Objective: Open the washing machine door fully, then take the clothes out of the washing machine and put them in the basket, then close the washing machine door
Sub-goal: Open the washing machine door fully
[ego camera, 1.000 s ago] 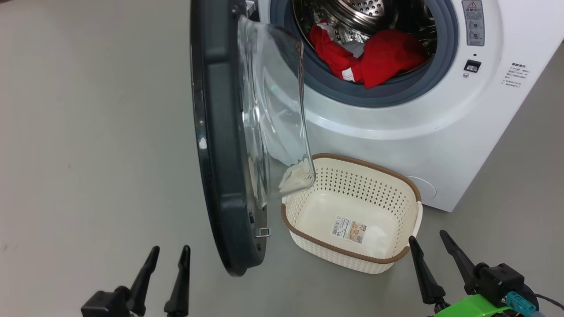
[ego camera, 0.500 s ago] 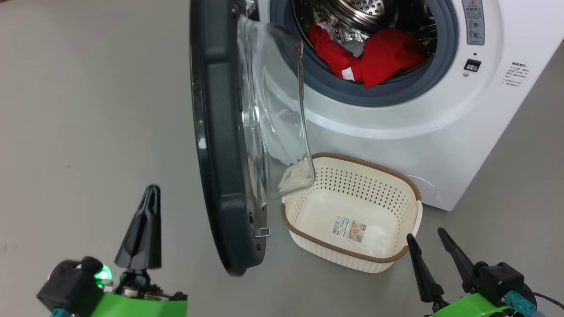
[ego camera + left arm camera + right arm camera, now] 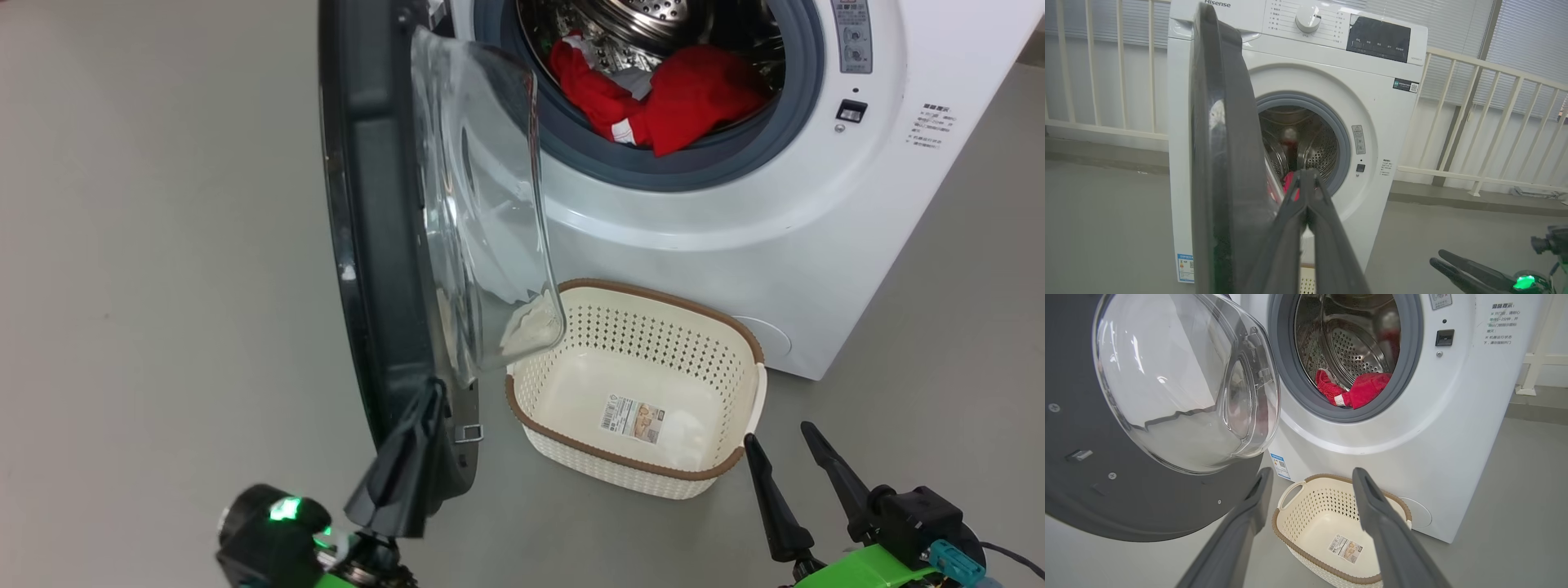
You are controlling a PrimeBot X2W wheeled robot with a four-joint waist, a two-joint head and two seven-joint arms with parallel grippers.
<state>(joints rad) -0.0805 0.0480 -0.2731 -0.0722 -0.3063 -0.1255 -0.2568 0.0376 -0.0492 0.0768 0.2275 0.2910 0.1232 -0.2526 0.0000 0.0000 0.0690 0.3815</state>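
Observation:
The washing machine door (image 3: 367, 245) stands open, edge-on to the head view, its glass bowl (image 3: 482, 229) bulging toward the washing machine (image 3: 735, 229). Red clothes (image 3: 653, 98) with white trim lie in the steel drum. The cream basket (image 3: 653, 294) sits bare on the floor before the machine. My left gripper (image 3: 426, 398) is shut with nothing in it, its tips at the door's lower inner edge; in the left wrist view the left gripper (image 3: 1306, 173) sits just right of the door's rim (image 3: 1216, 143). My right gripper (image 3: 777, 434) is open, low beside the basket's right end, and the right gripper (image 3: 1312, 473) frames the basket (image 3: 1280, 522).
Grey floor stretches left of the door and right of the machine. A white railing (image 3: 1474, 122) runs behind the machine. A metal latch (image 3: 469, 433) juts from the door's lower inner face.
My left gripper has swung right from the lower left up to the door's bottom edge, its fingers now together. The head camera shifted slightly. The right gripper has barely moved.

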